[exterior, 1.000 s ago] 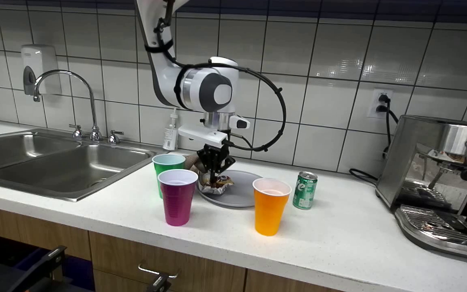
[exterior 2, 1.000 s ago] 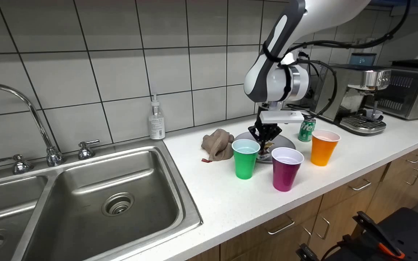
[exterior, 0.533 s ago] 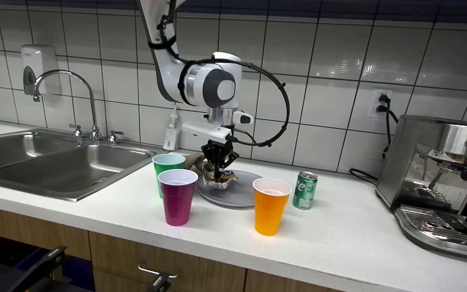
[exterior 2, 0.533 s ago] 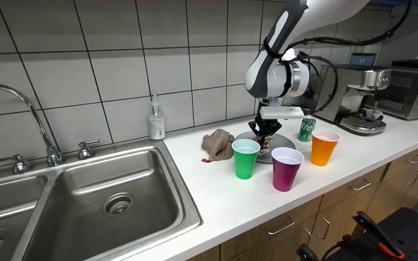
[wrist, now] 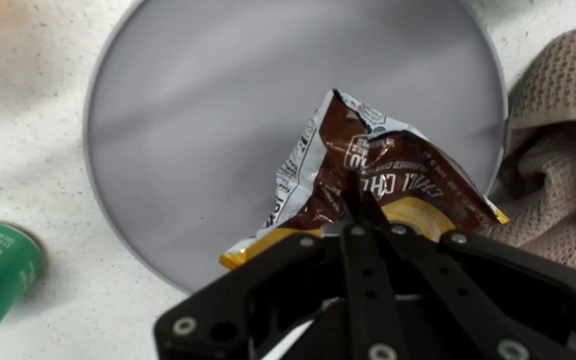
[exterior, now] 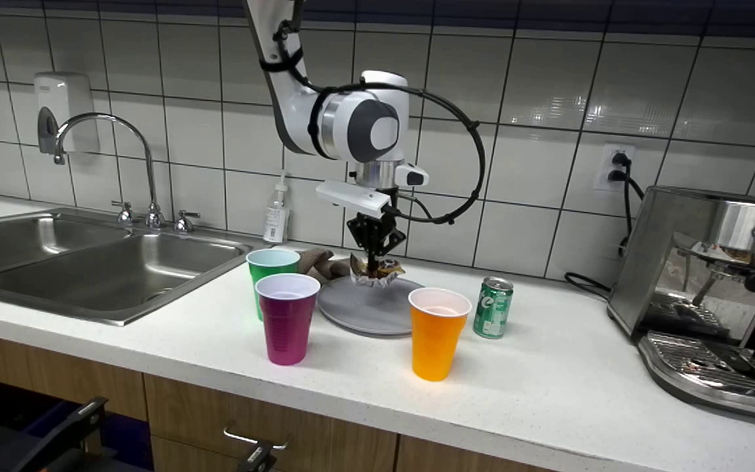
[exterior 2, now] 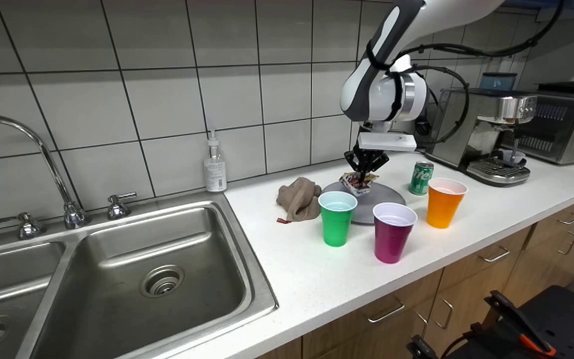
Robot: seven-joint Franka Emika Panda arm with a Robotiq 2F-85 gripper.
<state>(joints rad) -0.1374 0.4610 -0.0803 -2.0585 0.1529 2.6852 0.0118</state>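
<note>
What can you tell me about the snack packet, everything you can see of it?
The snack packet is a glossy, crumpled, foil-like bag: brown with yellow at two corners, a white printed side and white lettering that includes CHILI. The closed pincer grips it near the middle, and its corners splay outward. It looks held above the grey plate, apart from it. Whether it is open or sealed cannot be told.

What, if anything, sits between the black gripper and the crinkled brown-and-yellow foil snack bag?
Nothing visible. The gripper pinches the bag directly, over the round grey plate; the crumpled brown cloth lies beside the plate.
</note>
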